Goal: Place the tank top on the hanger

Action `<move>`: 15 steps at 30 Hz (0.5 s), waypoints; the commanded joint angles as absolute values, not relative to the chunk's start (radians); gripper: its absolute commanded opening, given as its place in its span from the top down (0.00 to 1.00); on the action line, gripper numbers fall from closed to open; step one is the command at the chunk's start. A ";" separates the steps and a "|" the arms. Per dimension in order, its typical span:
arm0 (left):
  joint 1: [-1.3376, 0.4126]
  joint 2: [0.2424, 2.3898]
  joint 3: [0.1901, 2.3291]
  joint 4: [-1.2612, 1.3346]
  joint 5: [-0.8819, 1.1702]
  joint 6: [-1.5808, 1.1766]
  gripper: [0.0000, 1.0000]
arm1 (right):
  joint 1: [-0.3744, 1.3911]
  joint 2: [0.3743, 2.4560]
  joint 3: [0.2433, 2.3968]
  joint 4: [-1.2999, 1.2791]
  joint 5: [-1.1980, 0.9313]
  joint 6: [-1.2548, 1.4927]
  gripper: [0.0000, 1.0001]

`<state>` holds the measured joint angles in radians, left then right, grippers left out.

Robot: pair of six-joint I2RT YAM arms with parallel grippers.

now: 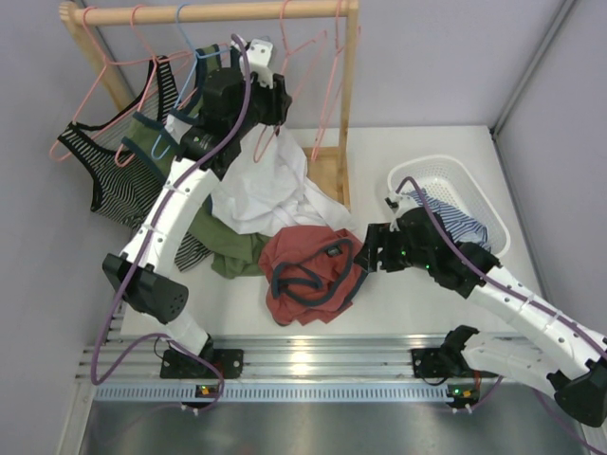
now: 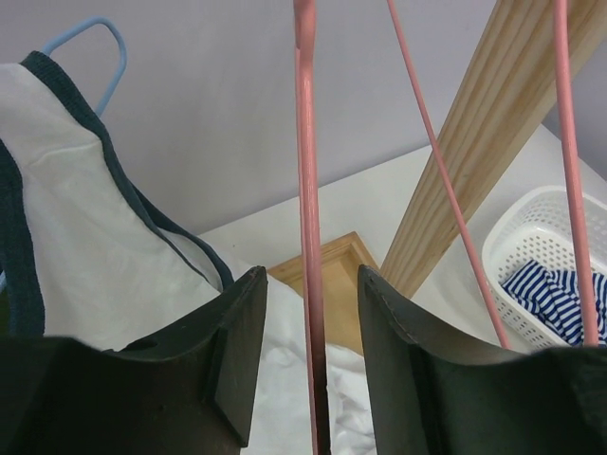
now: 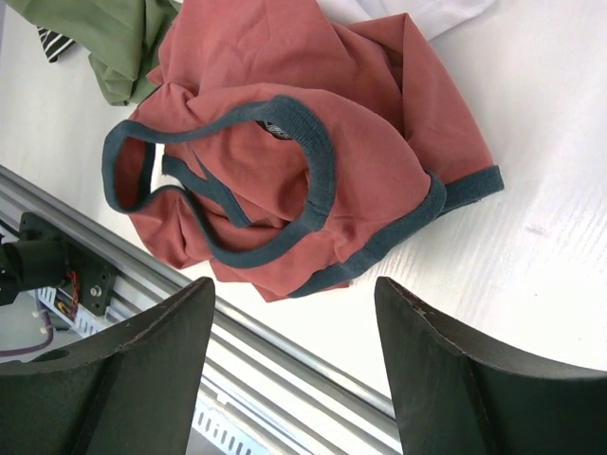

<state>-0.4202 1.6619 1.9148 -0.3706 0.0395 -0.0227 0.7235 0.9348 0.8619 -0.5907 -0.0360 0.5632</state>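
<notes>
The rust-red tank top (image 1: 308, 270) lies crumpled on the white table near its front edge, navy trim showing; the right wrist view shows it (image 3: 285, 142) just beyond the fingers. My right gripper (image 1: 365, 248) is open and empty beside the shirt's right edge, well above bare table (image 3: 294, 284). My left gripper (image 1: 275, 81) is raised at the rack. It is open, and a pink hanger wire (image 2: 305, 190) runs down between its fingers (image 2: 310, 273) with a gap on each side. That pink hanger (image 1: 302, 43) hangs from the wooden rail.
A wooden rack (image 1: 218, 11) holds several pink hangers and a light blue one (image 1: 194, 71). A white tank top (image 1: 261, 190) and an olive-green one (image 1: 228, 246) hang from it. A white basket (image 1: 422, 171) with striped cloth stands right. A metal rail (image 1: 303, 346) runs along the front.
</notes>
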 commanded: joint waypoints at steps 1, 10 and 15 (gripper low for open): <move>-0.419 1.658 1.919 -0.285 0.031 -0.021 0.52 | 0.715 0.911 0.864 -0.584 -0.023 0.571 0.32; -0.419 1.660 1.921 -0.256 0.025 -0.011 1.00 | 0.715 0.916 0.870 -0.581 -0.026 0.568 0.37; -0.419 1.644 1.925 -0.216 0.009 -0.018 1.00 | 0.713 0.920 0.877 -0.587 -0.029 0.563 0.40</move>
